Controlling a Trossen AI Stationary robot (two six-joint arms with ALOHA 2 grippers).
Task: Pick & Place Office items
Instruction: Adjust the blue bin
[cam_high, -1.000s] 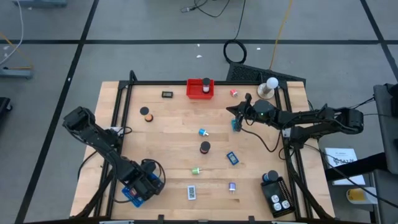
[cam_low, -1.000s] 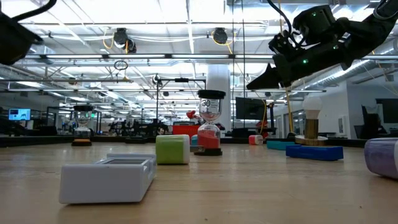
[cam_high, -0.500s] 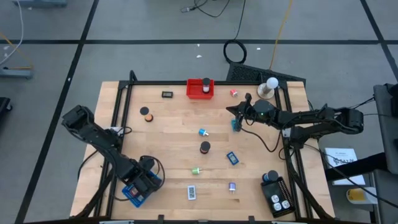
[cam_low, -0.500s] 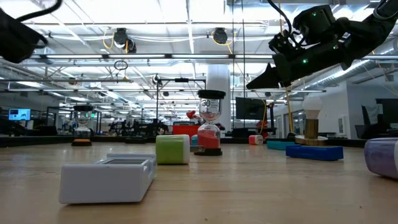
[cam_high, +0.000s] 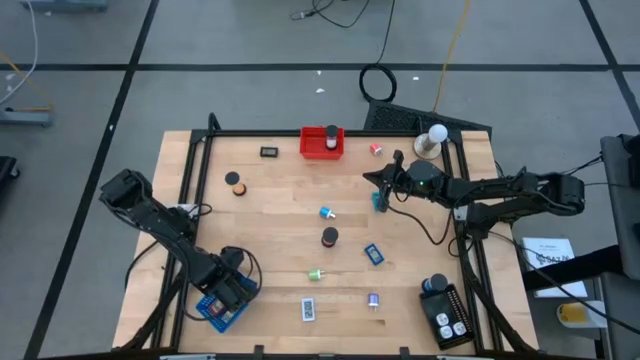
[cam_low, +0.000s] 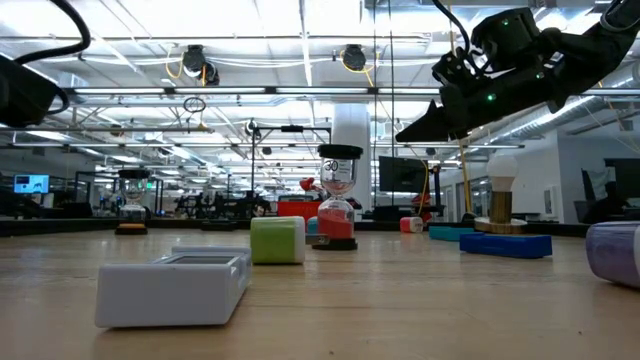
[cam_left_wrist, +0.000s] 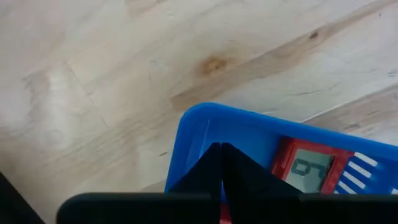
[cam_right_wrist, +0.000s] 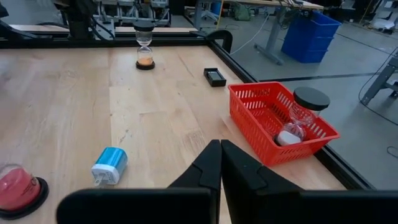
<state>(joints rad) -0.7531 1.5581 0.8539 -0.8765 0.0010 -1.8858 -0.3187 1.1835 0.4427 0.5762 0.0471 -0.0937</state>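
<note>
Since a second ago the left gripper (cam_high: 222, 303) has drawn back slightly from the table's near edge and its fingers (cam_left_wrist: 214, 171) have come together, pressed tip to tip with nothing between them, directly above the blue tray (cam_left_wrist: 249, 140), where a red-framed display piece (cam_left_wrist: 308, 169) lies. That tray sits close to the near edge and left rail, leaving little room on those sides. The right gripper (cam_high: 372, 180) hangs unmoved above the far-right part of the table, its fingers (cam_right_wrist: 217, 165) clenched and empty. Open wood lies ahead of it; the red basket (cam_high: 322, 143) holding an hourglass stands at the far rail. Office items are scattered well apart mid-table: a blue-and-white piece (cam_high: 326, 212), a dark cylinder (cam_high: 329, 237), a blue block (cam_high: 373, 254), a green bit (cam_high: 315, 274), a purple bit (cam_high: 373, 299) and a white-labelled rectangle (cam_high: 308, 309).
</note>
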